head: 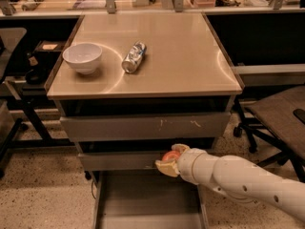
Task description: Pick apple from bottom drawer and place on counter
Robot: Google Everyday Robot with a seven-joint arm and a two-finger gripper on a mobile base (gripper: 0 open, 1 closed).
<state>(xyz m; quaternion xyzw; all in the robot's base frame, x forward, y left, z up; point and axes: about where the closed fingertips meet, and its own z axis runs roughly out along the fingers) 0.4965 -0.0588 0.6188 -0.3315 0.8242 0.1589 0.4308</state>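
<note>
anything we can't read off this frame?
Camera view:
- Apple: mostly covered by the gripper shut around it; only a red patch shows.
- Bottom drawer: front cut off by the lower edge, right side hidden by the arm.
- Can on the counter: label too small to read.

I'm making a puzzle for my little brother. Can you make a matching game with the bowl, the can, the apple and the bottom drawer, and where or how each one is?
Things:
1. bowl
2. can
3. apple
4. bottom drawer

Places or states:
A. pulled open, near the floor
B. gripped in the end effector, in front of the middle drawer
C. lying on its side on the counter
D. upright, on the counter's left part

Pairs: 1-D, 2-C, 3-B, 4-A
</note>
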